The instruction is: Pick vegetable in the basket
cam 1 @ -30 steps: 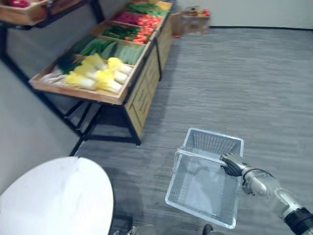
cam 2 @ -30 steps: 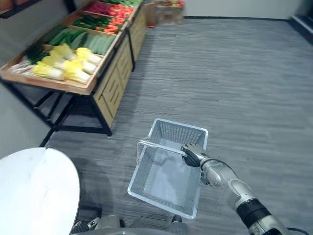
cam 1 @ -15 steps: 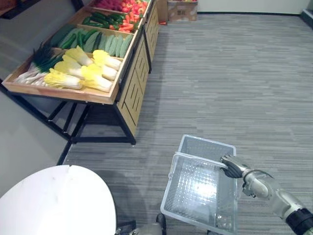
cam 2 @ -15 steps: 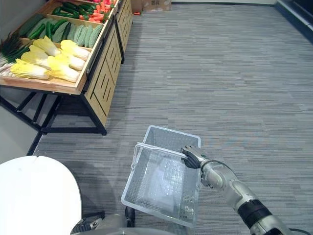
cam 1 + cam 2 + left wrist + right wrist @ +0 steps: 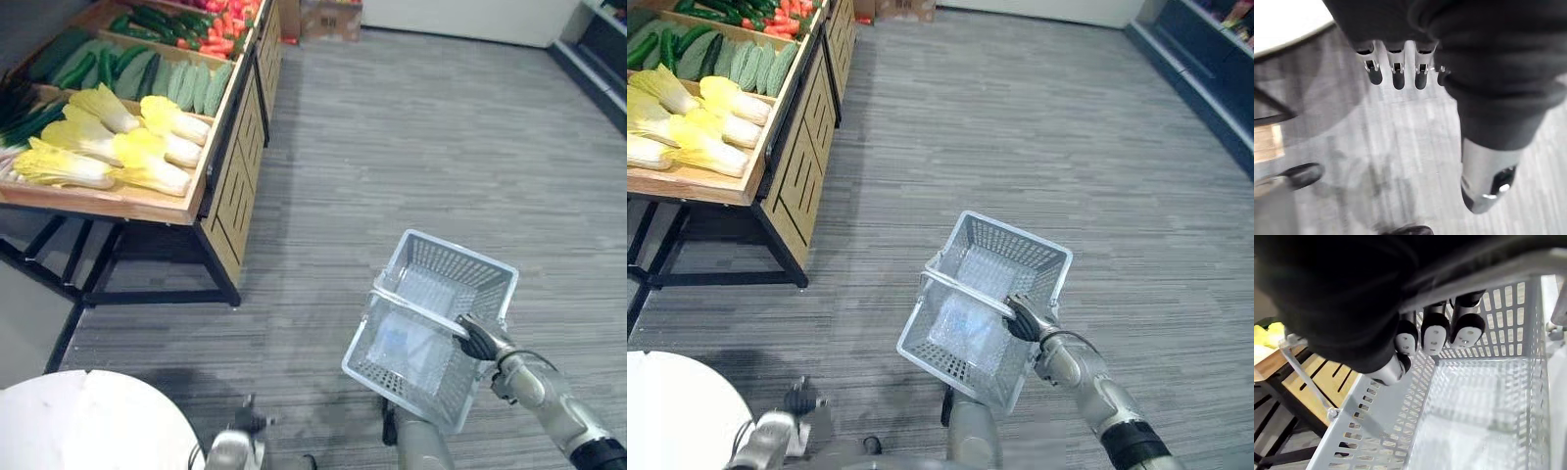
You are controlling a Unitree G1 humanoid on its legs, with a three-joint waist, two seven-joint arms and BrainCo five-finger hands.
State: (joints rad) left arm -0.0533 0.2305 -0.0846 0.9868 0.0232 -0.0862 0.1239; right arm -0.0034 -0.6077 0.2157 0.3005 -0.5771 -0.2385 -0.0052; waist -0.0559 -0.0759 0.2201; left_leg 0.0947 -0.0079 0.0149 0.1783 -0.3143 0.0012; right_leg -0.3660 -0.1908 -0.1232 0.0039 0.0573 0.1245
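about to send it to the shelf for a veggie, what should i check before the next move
1. Right hand shut on the handle: ok.
2. Basket empty, with room for a vegetable: ok.
3. Left hand open and holding nothing: ok.
4. Cabbages lying uncovered in the near tray of the stand: ok.
5. Stand within the left hand's reach: not ok, a stretch of floor lies between.
6. Basket hanging level: cannot tell.

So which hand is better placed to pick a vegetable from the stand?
Left. The right hand is curled round the basket handle; the left hand hangs free, and the vegetable stand is on that side.
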